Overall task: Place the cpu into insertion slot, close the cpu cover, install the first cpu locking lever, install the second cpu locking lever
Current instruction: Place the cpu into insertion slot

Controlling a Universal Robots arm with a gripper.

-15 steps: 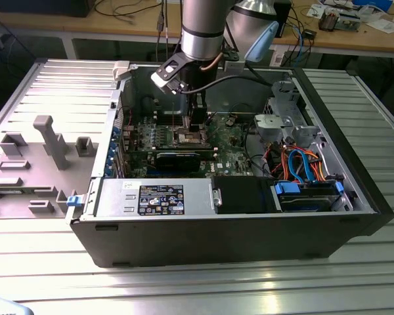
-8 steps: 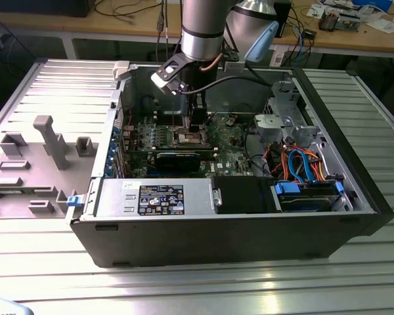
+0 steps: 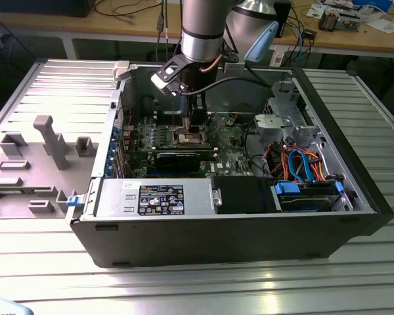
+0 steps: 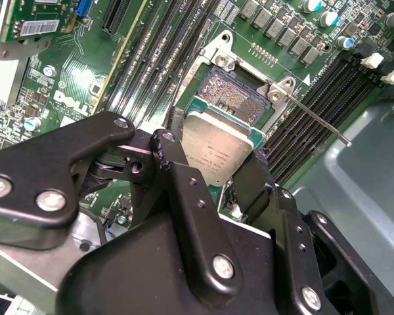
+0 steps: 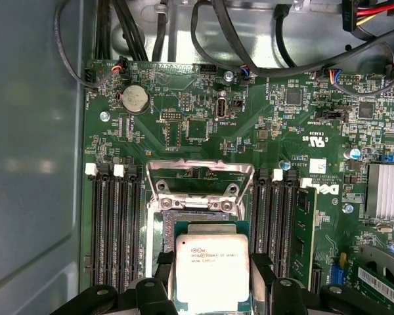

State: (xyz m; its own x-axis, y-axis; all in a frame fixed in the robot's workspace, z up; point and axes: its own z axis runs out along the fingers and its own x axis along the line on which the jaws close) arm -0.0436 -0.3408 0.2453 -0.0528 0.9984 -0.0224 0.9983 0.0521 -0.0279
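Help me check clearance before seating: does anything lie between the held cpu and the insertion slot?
Nothing visible does. The gripper holds the cpu over the insertion slot, whose centre lies bare; the cpu cover is swung open, off it.

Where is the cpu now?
In the second wrist view, the cpu is gripped by the end effector, partly covering the insertion slot, between the memory slots.

Arm (image 3: pixel 202 29) vert., wrist pointing down, jaws clamped on cpu (image 5: pixel 212 270)
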